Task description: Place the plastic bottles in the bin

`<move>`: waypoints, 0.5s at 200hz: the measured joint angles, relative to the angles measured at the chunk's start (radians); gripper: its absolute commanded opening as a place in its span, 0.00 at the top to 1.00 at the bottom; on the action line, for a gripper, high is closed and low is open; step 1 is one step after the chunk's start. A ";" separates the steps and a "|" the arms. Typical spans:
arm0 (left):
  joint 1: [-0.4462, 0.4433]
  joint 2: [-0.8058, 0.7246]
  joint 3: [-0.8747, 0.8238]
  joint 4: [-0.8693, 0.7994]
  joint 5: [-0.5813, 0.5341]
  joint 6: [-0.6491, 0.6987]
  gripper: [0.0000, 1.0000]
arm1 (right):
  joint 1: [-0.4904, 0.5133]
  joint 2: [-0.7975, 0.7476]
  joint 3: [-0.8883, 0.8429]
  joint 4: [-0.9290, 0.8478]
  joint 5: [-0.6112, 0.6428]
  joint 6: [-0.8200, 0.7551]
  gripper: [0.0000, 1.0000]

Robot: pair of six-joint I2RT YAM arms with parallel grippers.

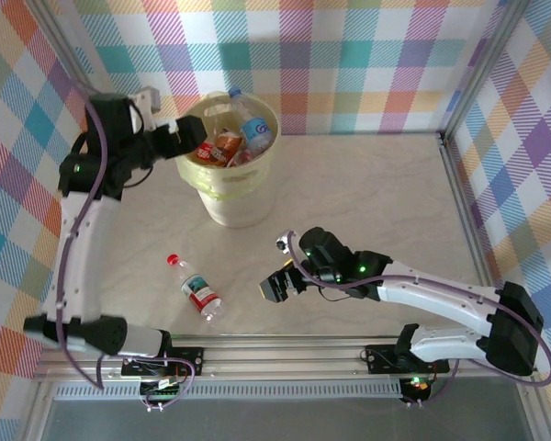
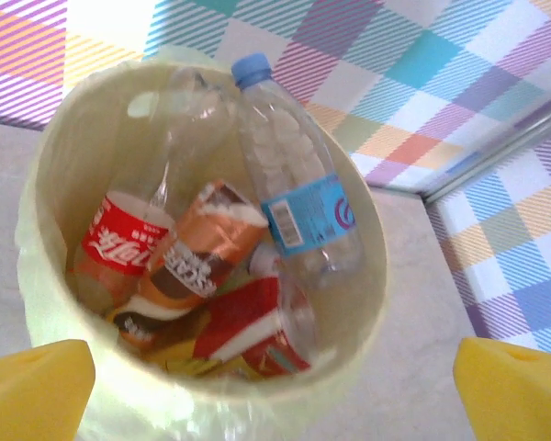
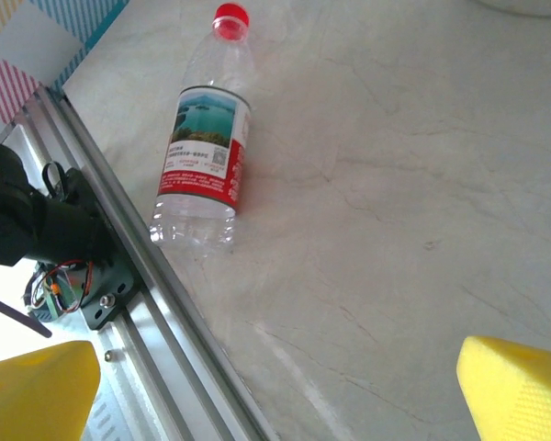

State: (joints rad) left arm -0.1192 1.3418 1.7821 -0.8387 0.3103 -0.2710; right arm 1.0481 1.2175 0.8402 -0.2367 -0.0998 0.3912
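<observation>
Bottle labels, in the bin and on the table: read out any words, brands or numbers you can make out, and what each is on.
No text reads clearly.
Left red-labelled bottle in the bin: white characters, too blurred.
Brown-labelled bottle: white script, too blurred.
Blue-labelled bottle: barcode and round logo, no legible words.
Lower red-labelled bottle: nothing legible.
Red-capped bottle on the table: landscape picture, print too small.
</observation>
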 measured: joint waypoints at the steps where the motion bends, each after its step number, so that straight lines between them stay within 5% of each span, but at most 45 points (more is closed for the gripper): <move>1: 0.000 -0.005 -0.006 0.002 0.001 0.000 0.00 | 0.001 0.002 0.000 0.001 0.000 0.001 0.00; 50: 0.000 -0.320 -0.430 0.062 0.127 0.034 0.00 | 0.054 0.161 0.044 0.042 -0.008 0.023 0.00; 100: 0.000 -0.512 -0.556 0.117 0.174 0.031 0.00 | 0.151 0.379 0.196 0.040 0.035 0.023 0.01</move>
State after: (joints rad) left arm -0.1192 0.8303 1.2259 -0.7216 0.4839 -0.2401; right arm 1.1995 1.5967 1.0367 -0.1963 -0.0643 0.4145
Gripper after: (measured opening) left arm 0.997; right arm 0.997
